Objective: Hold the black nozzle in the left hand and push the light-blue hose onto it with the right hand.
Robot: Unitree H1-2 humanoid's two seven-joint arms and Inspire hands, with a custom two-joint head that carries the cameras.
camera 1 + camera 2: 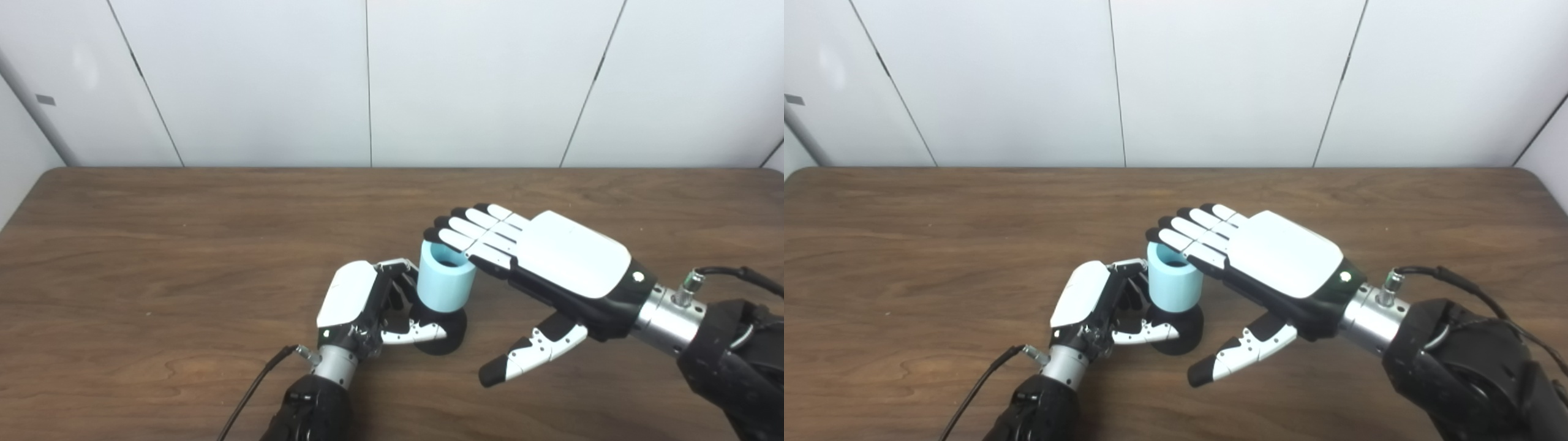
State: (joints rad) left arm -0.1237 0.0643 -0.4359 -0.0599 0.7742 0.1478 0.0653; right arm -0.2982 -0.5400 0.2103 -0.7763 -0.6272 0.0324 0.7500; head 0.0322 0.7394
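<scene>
On the bench (184, 245), the right robot hand (551, 263) lies flat, fingers spread over the light-blue hose (446, 285), gripping nothing. The left robot hand (367, 306) clamps the black nozzle (444, 337) beneath. An off-centre push could tip the stack.

a dark brown wooden table (184, 257) runs up to white wall panels (478, 79) behind its far edge.
</scene>
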